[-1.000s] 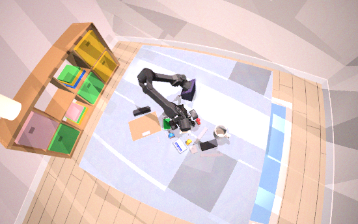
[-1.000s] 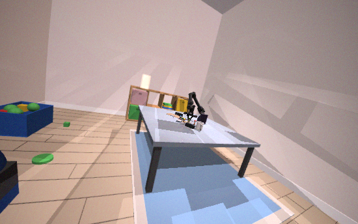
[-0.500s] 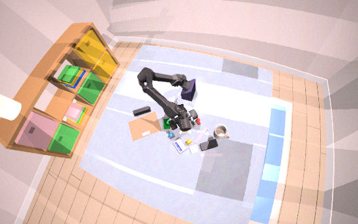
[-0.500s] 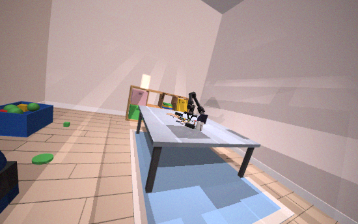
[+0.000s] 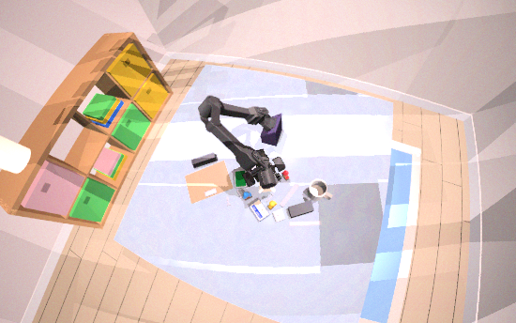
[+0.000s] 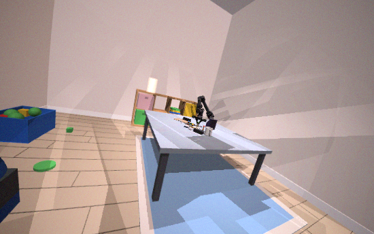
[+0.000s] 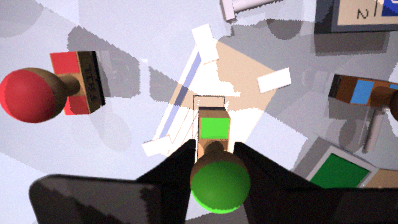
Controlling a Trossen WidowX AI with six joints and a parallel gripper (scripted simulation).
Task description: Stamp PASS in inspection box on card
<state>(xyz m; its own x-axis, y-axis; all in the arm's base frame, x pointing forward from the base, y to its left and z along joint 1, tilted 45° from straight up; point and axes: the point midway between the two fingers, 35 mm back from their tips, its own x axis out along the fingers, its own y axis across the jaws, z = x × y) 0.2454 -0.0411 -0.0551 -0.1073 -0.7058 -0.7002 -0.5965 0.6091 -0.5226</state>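
Gripper (image 7: 215,150) fingers are clamped on the green-knobbed PASS stamp (image 7: 215,150), whose block sits over the outlined inspection box (image 7: 209,102) on the tan card (image 7: 240,65) (whether it touches, I cannot tell). To one side a red stamp (image 7: 50,92) stands upright; the green ink pad (image 7: 341,172) lies opposite.

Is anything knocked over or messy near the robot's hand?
No. The red stamp stands upright on the table, knob up, and the blue stamp also stands upright. The hand holds the green stamp upright over the card.
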